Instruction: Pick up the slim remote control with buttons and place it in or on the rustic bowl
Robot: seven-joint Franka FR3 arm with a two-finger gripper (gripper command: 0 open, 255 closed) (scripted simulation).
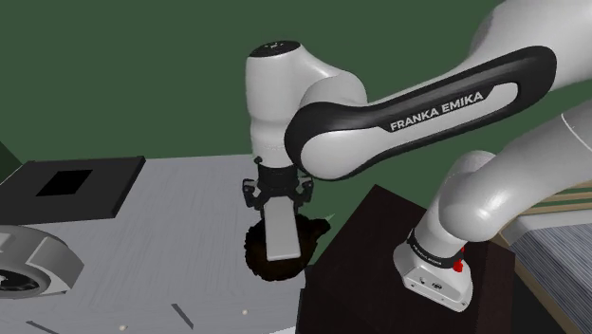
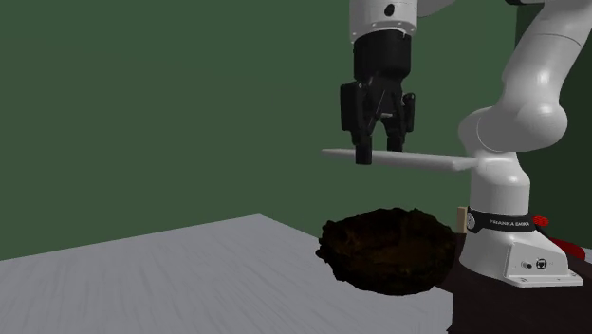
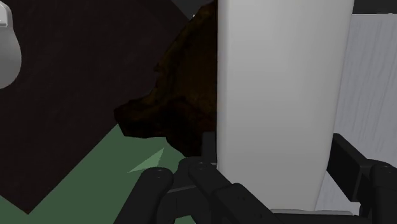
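My black gripper [image 1: 278,197] is shut on a slim, plain pale grey remote [image 1: 281,235], which it holds flat in the air. Directly under it on the grey table sits a rough, dark brown bowl [image 1: 254,251]. In the second exterior view the remote [image 2: 422,162] sticks out level on both sides of the gripper [image 2: 378,152], well above the bowl [image 2: 389,249]. In the wrist view the remote [image 3: 280,95] runs away from the fingers [image 3: 353,159], and the bowl [image 3: 181,111] lies beneath and beside it. No buttons show on the remote.
A black flat panel [image 1: 71,185] with a dark square lies at the shoulder view's left. A round pale grey object [image 1: 38,261] sits in front of it. The dark stand [image 1: 379,247] borders the bowl on that view's right. A green wall stands behind.
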